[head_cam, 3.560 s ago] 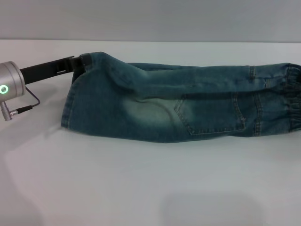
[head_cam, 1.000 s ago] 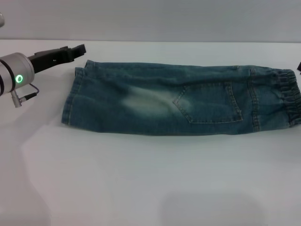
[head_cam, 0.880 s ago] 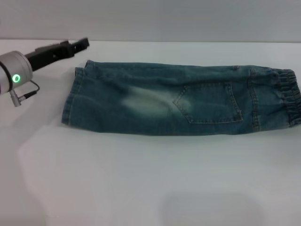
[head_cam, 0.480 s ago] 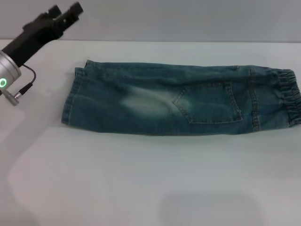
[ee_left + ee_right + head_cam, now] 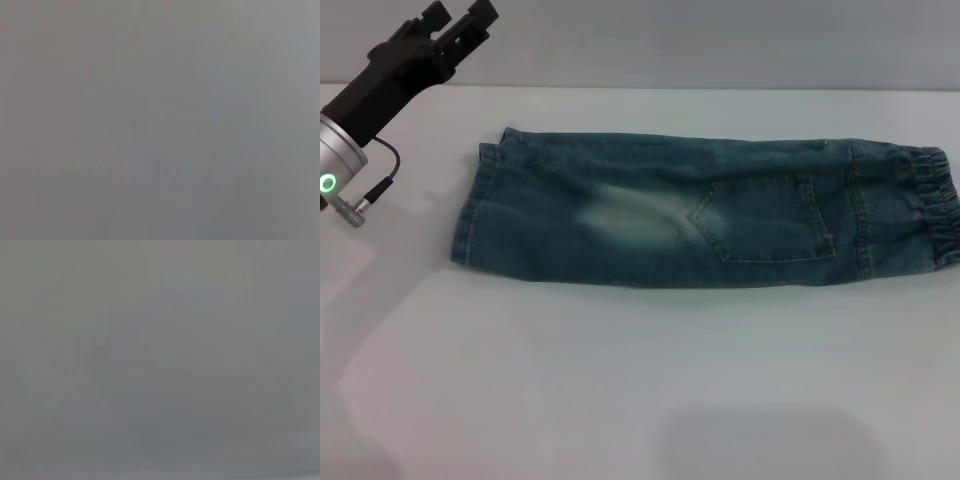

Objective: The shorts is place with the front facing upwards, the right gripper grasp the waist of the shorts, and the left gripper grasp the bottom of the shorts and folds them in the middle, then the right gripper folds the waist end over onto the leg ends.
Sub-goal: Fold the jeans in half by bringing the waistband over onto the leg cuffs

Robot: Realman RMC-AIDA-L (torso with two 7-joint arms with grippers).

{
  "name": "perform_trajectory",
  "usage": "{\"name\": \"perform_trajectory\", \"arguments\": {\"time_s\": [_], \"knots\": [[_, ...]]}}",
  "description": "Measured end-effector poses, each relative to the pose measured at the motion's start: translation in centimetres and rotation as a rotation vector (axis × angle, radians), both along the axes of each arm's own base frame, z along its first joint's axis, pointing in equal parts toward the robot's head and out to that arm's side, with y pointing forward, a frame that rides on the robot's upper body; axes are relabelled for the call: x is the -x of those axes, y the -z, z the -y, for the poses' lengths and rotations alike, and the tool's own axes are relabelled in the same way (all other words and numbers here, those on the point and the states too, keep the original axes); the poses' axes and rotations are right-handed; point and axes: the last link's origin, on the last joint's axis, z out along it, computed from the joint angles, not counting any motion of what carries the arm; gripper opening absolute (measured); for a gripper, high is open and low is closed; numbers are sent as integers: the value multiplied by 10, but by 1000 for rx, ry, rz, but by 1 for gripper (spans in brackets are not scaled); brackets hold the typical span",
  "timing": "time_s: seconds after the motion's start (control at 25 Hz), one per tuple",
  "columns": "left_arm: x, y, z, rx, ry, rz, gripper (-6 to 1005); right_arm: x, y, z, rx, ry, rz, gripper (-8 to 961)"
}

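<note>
Now the shorts (image 5: pixel 705 213) lie flat on the white surface (image 5: pixel 620 380), across the middle of the head view, already folded lengthwise so that one leg covers the other. They make one long band of blue-green denim. The waist of the shorts (image 5: pixel 938 207), with its gathered elastic, is at the right edge of the frame. The bottom of the shorts (image 5: pixel 472 212), the flat stitched hems, is at the left side of the band. A pale faded patch (image 5: pixel 625 222) shows on the leg, a little left of the centre, and a back pocket (image 5: pixel 765 220) with its seam line sits to the right of it. The pocket lies flat, and what may be inside it cannot be seen.

The left gripper (image 5: pixel 460 22) is in the upper left corner of the frame, lifted above the surface and well apart from the hems. Its two black fingers (image 5: pixel 480 16) point up and to the right with a wide gap between them, and they hold nothing. Behind it the silver wrist (image 5: pixel 338 165) with a green light reaches the left edge of the frame.

The right gripper does not appear in the head view. Both wrist views give only a plain grey field, with nothing to recognise in them.
</note>
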Motion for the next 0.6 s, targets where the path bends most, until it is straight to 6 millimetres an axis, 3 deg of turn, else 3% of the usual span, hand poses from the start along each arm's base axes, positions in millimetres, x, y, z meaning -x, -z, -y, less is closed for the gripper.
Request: {"name": "perform_trajectory", "arguments": {"time_s": [0.28, 0.6], "knots": [[-3, -1, -4, -4, 1, -8, 833, 2, -1, -17, 153, 100, 194, 507], [-7, 0, -11, -11, -12, -11, 833, 4, 24, -24, 331, 149, 338, 507]]}}
